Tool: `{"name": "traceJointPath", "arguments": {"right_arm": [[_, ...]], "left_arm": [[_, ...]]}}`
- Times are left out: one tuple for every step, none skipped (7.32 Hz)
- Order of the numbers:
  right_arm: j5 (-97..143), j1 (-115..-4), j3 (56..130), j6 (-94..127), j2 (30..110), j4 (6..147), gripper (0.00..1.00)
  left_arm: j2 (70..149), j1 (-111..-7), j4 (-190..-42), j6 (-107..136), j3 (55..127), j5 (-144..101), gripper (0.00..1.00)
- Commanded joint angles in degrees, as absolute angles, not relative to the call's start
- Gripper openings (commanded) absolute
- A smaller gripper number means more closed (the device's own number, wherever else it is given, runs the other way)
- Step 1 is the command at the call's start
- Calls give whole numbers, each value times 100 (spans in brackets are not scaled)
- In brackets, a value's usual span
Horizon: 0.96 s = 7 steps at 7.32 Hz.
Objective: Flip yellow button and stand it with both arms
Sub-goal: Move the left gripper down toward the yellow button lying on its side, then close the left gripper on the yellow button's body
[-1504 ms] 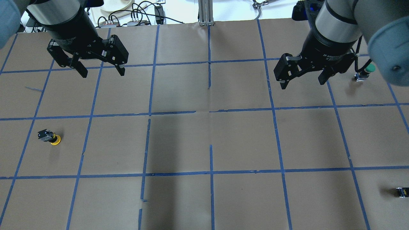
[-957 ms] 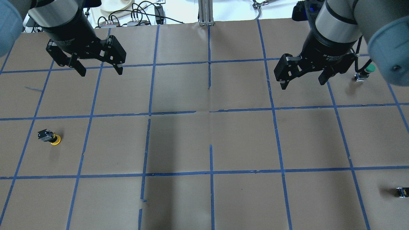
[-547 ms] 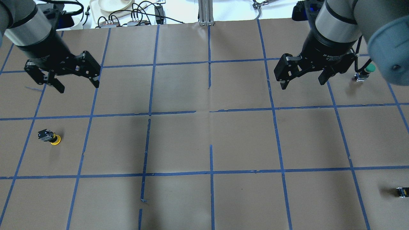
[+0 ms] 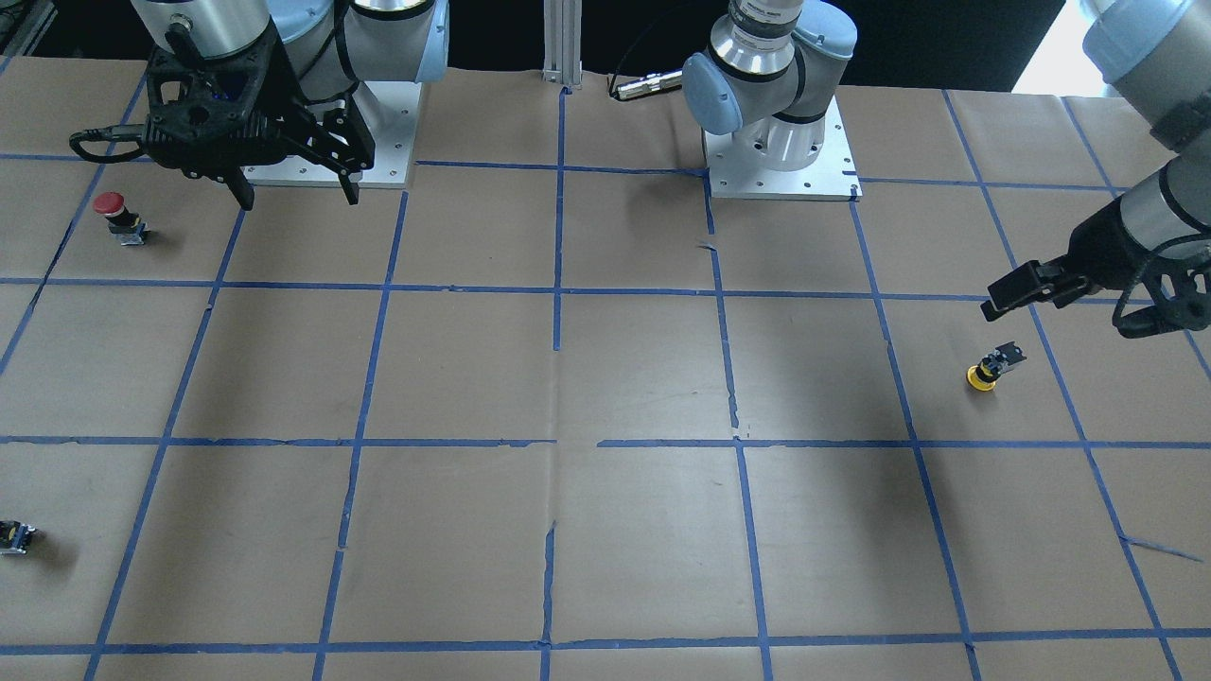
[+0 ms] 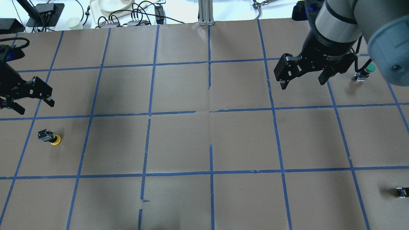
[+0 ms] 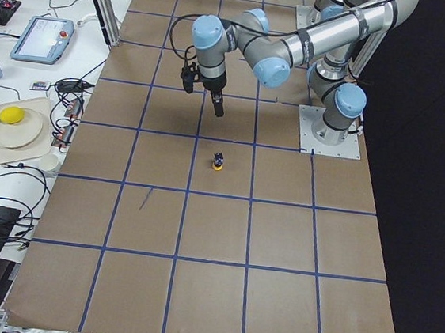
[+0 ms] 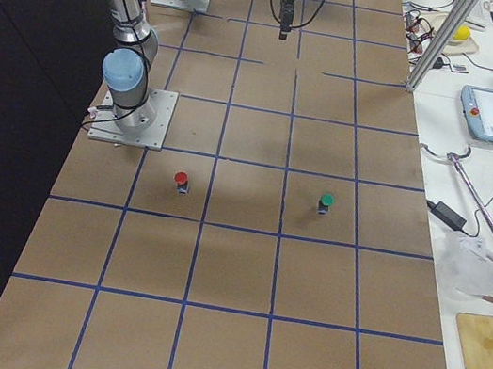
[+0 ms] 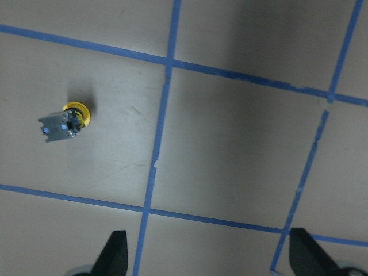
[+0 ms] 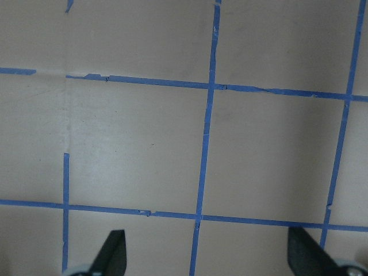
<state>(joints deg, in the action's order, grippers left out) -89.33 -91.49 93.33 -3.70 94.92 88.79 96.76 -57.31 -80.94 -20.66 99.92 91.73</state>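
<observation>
place: robotics lab | evidence: blue-taped grid table [image 5: 179,143]; two bolted arm bases [image 4: 778,142]; teach pendants [image 6: 45,39] alongside

Yellow button [image 5: 51,137] sits alone in own grid square, bare brown paper on all sides. Left gripper [image 5: 35,107] hangs apart from it, jaws spread wide, open path between. Green button [image 5: 367,70] and red button [image 4: 114,210] sit near right gripper [image 5: 302,83], on its outer side.

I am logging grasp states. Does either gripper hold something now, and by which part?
Nothing is held. The left gripper and the right gripper are both open and empty; the yellow button sits apart from both.
</observation>
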Motion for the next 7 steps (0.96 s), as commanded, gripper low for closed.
{"name": "traceJointPath", "arguments": {"right_arm": [[-8930,-9149,9334,-369,9492,8886,100],[-8930,-9149,9334,-369,9492,8894,100],[-8921,-9149,9325,-369,9492,8895,100],[-8921,-9149,9325,-369,9492,8886,100],[-8921,-9149,9325,-360,9501,8886,100],[-8921,-9149,9325,-360,9501,8886,100],[-8930,-9149,9325,-360,9492,8886,100]], "left_arm": [[9870,-5170,-6512,-3124,10980,9246,96],[9931,-4898,-5608,-3555,11526,9229,97],[10010,-4774,-5312,-3551,11784,9159,97],[10150,-4764,-5256,-3559,11812,9106,96],[10351,-4755,-4873,-3568,11847,9062,96],[10441,-4746,-4808,-3568,11778,8983,96],[10337,-4746,-4808,-3499,11769,8904,96]]}}
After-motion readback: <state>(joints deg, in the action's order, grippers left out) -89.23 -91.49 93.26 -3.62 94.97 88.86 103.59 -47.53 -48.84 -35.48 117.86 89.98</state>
